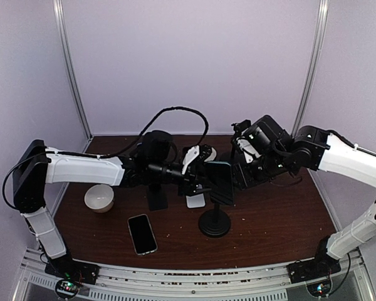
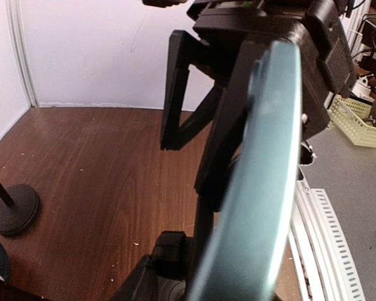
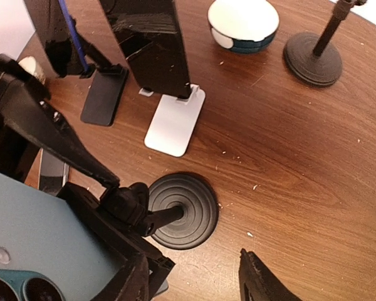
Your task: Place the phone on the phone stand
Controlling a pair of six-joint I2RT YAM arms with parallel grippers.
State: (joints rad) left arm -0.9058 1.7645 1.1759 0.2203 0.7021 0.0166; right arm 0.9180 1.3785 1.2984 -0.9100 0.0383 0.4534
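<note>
Object: teal phone (image 1: 220, 180). We judge it a rigid slab of moderate weight, with smooth, slippery faces and breakable glass. It is best taken by the long side edges, clear of the lenses, with light pressure only.

Position: the phone is in the air, tilted, at 12 o'clock above the round base of the phone stand (image 1: 214, 222). Its lower end is at the stand's head. We cannot tell whether it is seated in the cradle.

Left gripper (image 1: 200, 172): at 9 o'clock of the phone, jaws partly closed. It appears to pinch the phone, which fills its wrist view edge-on.

Right gripper (image 1: 239, 170): at 3 o'clock of the phone, jaws apart. Bare table (image 3: 313, 163) shows between the fingers. One finger is close against the phone's far side; nothing is gripped.
</note>
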